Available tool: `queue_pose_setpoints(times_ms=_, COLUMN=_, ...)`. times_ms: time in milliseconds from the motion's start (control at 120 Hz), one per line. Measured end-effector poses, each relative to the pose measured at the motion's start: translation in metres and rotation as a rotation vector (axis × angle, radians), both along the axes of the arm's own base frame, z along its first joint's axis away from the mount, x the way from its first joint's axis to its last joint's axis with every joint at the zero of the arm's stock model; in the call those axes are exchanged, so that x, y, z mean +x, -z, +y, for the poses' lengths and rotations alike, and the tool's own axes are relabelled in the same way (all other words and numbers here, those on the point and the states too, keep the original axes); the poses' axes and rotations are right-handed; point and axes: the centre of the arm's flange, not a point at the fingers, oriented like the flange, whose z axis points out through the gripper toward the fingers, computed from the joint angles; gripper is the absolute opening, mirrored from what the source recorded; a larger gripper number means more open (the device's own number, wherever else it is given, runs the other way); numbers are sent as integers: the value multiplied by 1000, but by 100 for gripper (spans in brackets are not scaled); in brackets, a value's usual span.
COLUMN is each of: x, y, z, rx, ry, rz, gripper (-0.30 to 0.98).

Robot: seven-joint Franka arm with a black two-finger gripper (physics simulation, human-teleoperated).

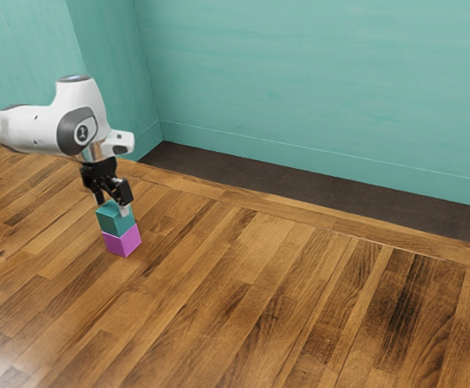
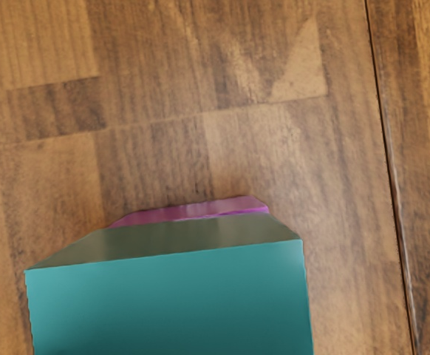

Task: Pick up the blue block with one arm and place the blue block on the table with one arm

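My arm [image 1: 37, 129] reaches in at the exterior view's left, its base end cut off by the frame. Next comes my gripper [image 1: 112, 207], pointed down at the top of the blue block [image 1: 112, 221], overlapping part of it from the camera's side. Contact there is hard to make out, and I cannot tell whether my grip is closed on the block or loose around it. The blue block, more teal than blue, sits upright on a purple block [image 1: 123, 244], which rests on the wooden table [image 1: 259, 283]. In the wrist view the blue block is cut off by the frame and hides most of the purple block, leaving a thin strip along one side. That same view shows bare wood beyond the strip, then a dark seam [image 2: 383, 148] running past, apart from both blocks. Toward the exterior view's right, the tabletop opens into a wide stretch of bare planks, room enough to set a block down. Behind it, the table's far edge slants down toward the exterior view's right, bordered by a dark band [image 1: 332, 194] and a teal wall [image 1: 316, 81], both well apart from the stack.
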Motion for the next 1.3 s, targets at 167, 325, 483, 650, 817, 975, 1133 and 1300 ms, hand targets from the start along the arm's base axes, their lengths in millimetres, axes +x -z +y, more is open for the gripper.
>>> queue_pose_setpoints(times_ms=167, x=8, y=3, z=5, rx=2, ry=4, rz=-6, gripper=69)
queue_pose_setpoints(times_ms=325, x=13, y=7, z=10, rx=6, ry=7, rz=-6, gripper=69)
queue_pose_setpoints(times_ms=483, x=14, y=20, z=11, rx=-1, ry=9, rz=13, gripper=69)
queue_pose_setpoints(times_ms=650, x=13, y=36, z=14, rx=-12, ry=8, rz=33, gripper=69)
queue_pose_setpoints(times_ms=817, x=13, y=39, z=15, rx=-14, ry=7, rz=35, gripper=58)
queue_pose_setpoints(times_ms=975, x=13, y=38, z=14, rx=-14, ry=9, rz=34, gripper=47)
queue_pose_setpoints(times_ms=1133, x=14, y=35, z=13, rx=-11, ry=11, rz=28, gripper=44)
queue_pose_setpoints(times_ms=1300, x=14, y=32, z=13, rx=-8, ry=10, rz=25, gripper=41)
